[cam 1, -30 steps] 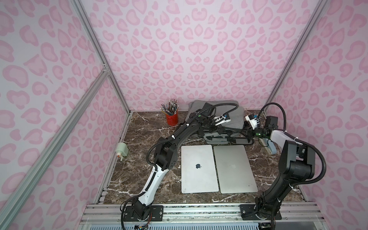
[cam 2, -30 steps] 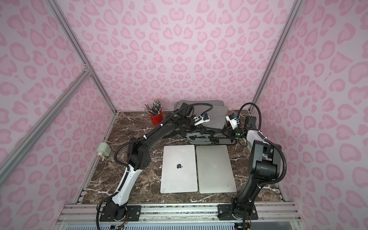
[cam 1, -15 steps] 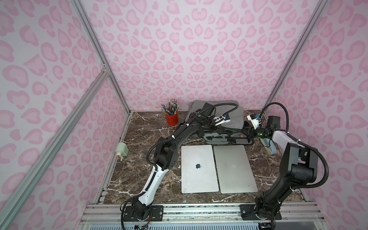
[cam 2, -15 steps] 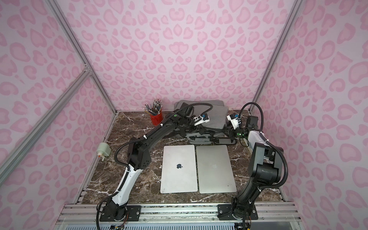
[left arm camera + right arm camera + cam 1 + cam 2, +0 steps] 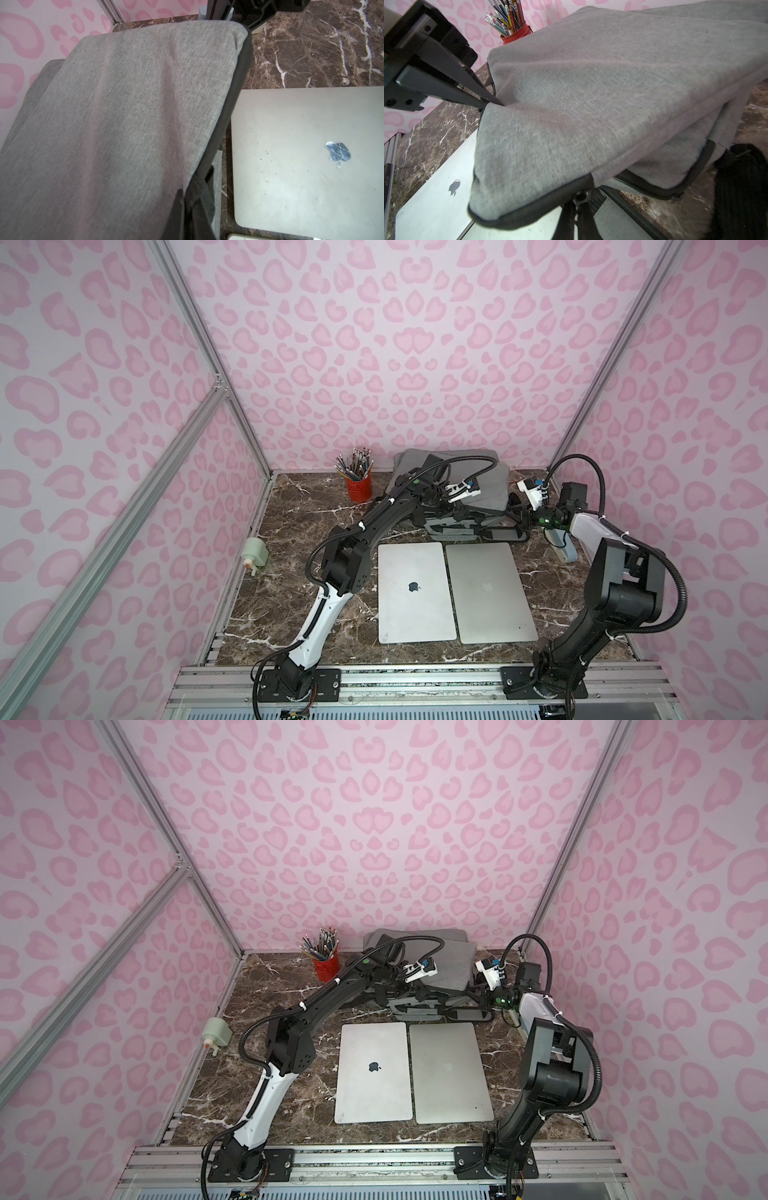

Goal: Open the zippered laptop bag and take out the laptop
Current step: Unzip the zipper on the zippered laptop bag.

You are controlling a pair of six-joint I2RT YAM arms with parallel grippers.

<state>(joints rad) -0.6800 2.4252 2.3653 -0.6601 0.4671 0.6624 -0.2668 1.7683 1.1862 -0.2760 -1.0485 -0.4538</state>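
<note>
A: Pink leopard-print walls, dark marble table [image 5: 316, 506]. In both top views the grey laptop bag [image 5: 486, 489] sits upper centre of frame against the back wall, another grey bag [image 5: 415, 458] behind it. Two silver laptops [image 5: 415, 593] lie flat lower centre. Red pencil cup [image 5: 359, 487] left of the bag.

B: Arms?

A: Left gripper [image 5: 457, 512] at the bag's near edge, right gripper [image 5: 521, 512] at its right end. Too small there to read the jaws.

B: Left wrist view?

A: Grey fabric fills most of the frame, dark trim running down its right edge. Laptop with the logo [image 5: 301, 155] lower right. Dark fingers visible at bottom centre; I'd call that pincer closed, on the bag's edge.

B: Right wrist?

A: Left gripper's fingers [image 5: 475, 91] come in from upper left, pressed together on a pinch of bag fabric, cloth tenting toward them. Zipper pull [image 5: 580, 196] at bottom centre, at the right gripper's closed tips; looks clamped on it.

B: Handling?

A: Soft woven shell, sags and bunches, so it needs the anchoring pinch. Pull tab is small and easy to lose. Laptop inside isn't visible; expect it stiff, smooth, heavyish. Grab by an edge once the mouth gapes.
</note>
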